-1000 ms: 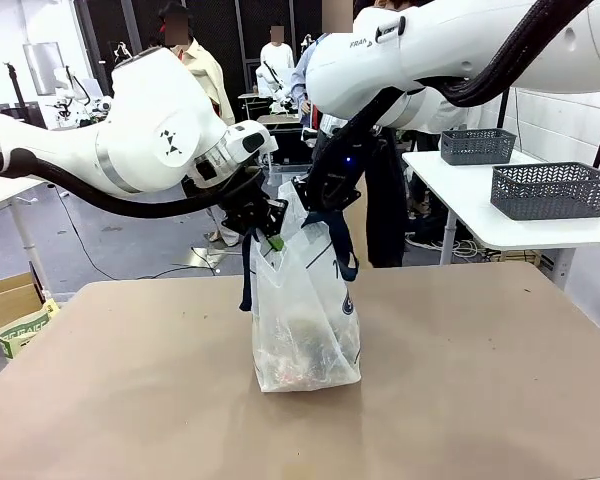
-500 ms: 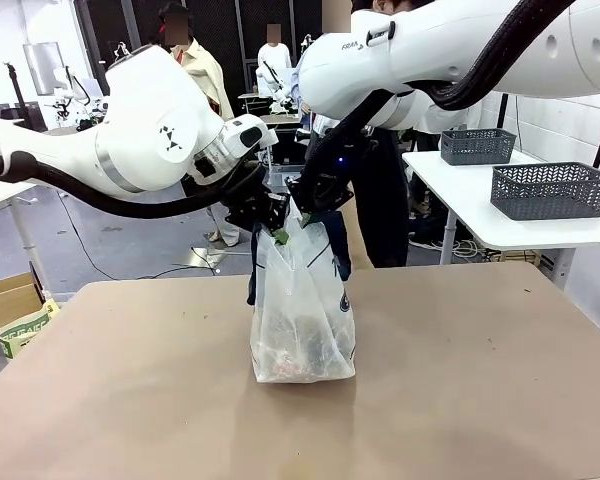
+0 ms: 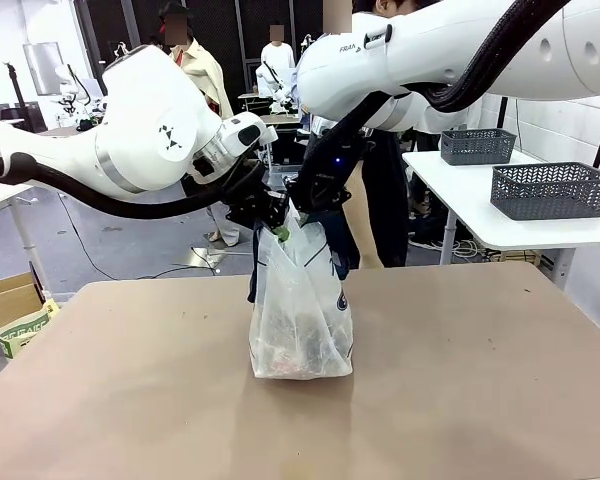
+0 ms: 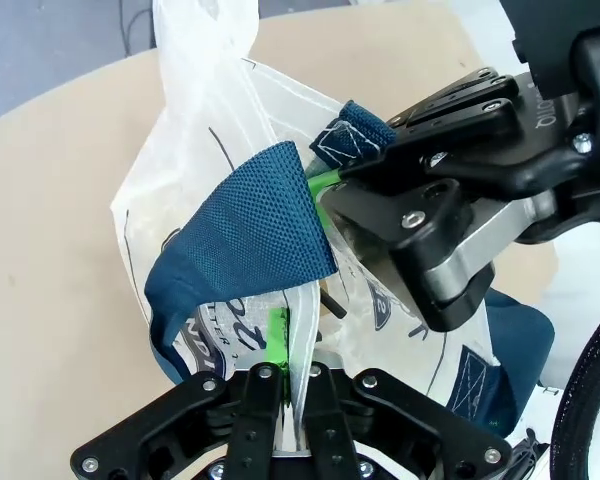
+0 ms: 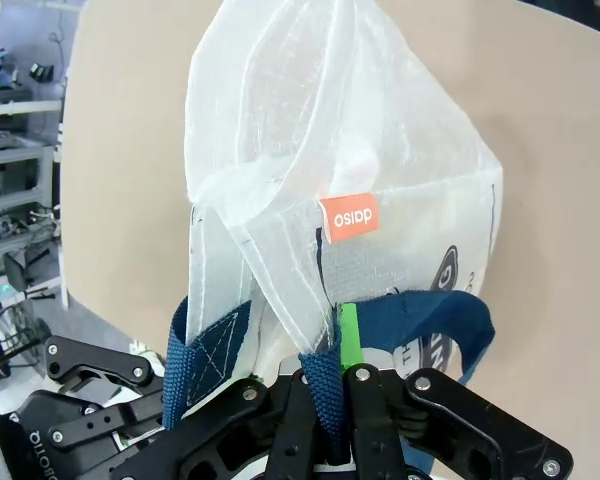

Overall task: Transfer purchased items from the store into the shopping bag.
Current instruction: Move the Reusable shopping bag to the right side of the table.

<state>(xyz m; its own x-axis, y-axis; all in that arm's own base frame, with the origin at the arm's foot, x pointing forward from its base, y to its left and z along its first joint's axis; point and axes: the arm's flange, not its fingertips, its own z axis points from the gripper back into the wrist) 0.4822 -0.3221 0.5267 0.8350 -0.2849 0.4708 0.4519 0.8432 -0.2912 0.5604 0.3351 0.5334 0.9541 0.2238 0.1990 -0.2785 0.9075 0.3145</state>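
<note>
The worktop (image 3: 480,380) carries the bag (image 3: 300,310), which stands directly below both tools with its mouth gathered up between them. In the front view the left tool (image 3: 273,222) and right tool (image 3: 305,205) meet almost tip to tip over the bag's top.

The left tool (image 4: 295,375) is pinched tight on the bag's thin rim, with the film running down from between its fingers. Just beyond it, the right tool (image 4: 325,185) grips the opposite edge.

The right tool (image 5: 335,340) is clamped on a navy handle (image 5: 320,385), which passes between its fingers together with the bag's edge. A second handle (image 4: 255,215) folds loose between the two tools.

An orange tag (image 5: 348,217) sits on the bag's seam just past the right tool's tips. The items (image 3: 295,352), reddish and dark, lie in the bag's bottom, well below both tools.
</note>
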